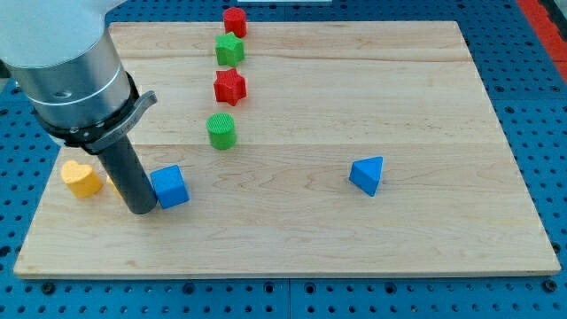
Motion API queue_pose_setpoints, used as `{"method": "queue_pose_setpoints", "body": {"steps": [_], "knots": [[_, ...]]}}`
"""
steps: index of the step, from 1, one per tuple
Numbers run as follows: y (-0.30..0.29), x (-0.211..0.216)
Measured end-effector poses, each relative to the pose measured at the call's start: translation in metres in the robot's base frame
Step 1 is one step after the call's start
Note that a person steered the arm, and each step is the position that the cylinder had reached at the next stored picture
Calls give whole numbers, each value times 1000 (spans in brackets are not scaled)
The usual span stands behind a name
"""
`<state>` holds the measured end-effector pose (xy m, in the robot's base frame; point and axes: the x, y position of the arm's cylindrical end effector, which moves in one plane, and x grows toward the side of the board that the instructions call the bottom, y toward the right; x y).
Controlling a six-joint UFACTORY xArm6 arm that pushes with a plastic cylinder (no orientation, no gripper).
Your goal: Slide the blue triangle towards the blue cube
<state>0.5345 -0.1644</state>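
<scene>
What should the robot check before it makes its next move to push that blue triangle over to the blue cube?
1. Blue triangle in sight on the board, at the view's right: ok.
2. Blue cube in sight, at the view's lower left: ok.
3. My tip placed on the triangle's far side, ready to push: not ok; it sits right beside the cube's left face, far from the triangle.
4. Tip touching the cube or just short of it: cannot tell.
5. Straight path between triangle and cube free of blocks: ok; the green cylinder lies above that line.
6. Yellow block out of the way, left of the rod: ok.
</scene>
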Motion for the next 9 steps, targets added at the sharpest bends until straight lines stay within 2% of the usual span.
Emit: {"method": "queue_pose_setpoints", "body": {"steps": [2,3,4,6,9], "knots": [[55,0],[80,17],[147,35],[309,9],[278,-29]]}}
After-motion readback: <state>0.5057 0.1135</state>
